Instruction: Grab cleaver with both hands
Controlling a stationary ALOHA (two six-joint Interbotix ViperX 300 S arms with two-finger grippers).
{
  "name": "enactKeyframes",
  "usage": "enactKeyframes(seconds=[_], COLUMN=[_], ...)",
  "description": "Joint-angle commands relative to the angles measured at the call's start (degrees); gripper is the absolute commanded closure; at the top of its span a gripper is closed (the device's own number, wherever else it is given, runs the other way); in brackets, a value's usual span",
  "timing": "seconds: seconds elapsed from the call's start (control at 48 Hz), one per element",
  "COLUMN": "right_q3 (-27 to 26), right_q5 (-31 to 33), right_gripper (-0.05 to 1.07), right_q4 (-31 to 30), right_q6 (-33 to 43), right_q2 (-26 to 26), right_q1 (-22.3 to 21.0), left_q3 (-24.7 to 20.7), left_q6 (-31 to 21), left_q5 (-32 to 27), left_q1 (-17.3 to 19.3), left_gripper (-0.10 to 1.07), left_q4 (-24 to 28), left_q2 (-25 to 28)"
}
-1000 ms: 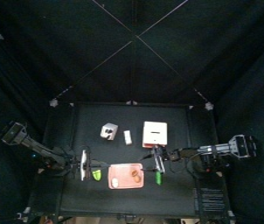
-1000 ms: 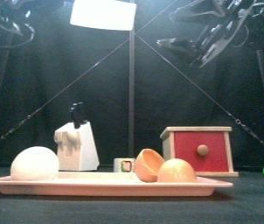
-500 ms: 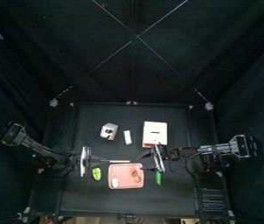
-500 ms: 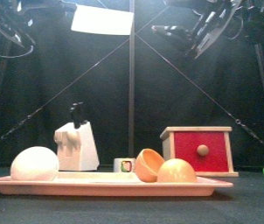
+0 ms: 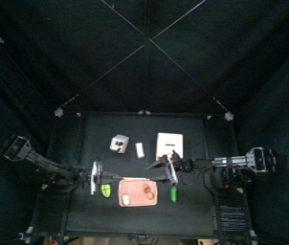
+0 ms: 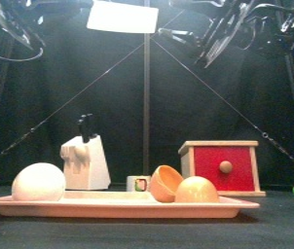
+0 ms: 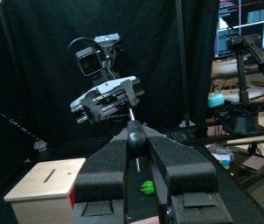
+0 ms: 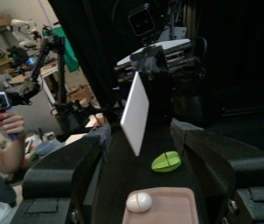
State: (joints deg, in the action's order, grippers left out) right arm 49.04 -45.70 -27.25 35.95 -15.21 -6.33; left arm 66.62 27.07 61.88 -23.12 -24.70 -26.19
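Above the pink tray (image 6: 111,206) near the surface's (image 5: 96,129) front edge, the cleaver (image 8: 135,112) is held raised, clamped in the left hand (image 7: 135,133), and is faced closely by the right hand (image 8: 141,140), whose jaws are spread wide on nothing.

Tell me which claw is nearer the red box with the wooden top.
Right. The right claw hovers just in front of the red box; the left claw hovers farther off, nearer the knife block.
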Motion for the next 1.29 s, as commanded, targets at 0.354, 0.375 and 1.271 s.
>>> enactKeyframes(seconds=[0.354, 0.375, 1.271], right_q3=[-3.43, -3.52, -3.52], right_q5=[-0.53, -0.53, -0.53], right_gripper=[0.12, 0.12, 0.16], right_q4=[0.09, 0.09, 3.6], right_q6=[0.0, 0.0, 0.18], right_q2=[2.29, 2.37, 3.69], right_q1=[-0.26, -0.26, -0.88], left_q3=[-4.31, -4.39, -4.75], left_q6=[-0.7, -0.79, -7.47], left_q5=[1.23, 1.32, 4.13], left_q1=[0.26, 0.26, 0.97], left_gripper=[0.52, 0.52, 0.52], left_q4=[-6.24, -6.15, -10.63], left_q2=[2.37, 2.46, 3.43])
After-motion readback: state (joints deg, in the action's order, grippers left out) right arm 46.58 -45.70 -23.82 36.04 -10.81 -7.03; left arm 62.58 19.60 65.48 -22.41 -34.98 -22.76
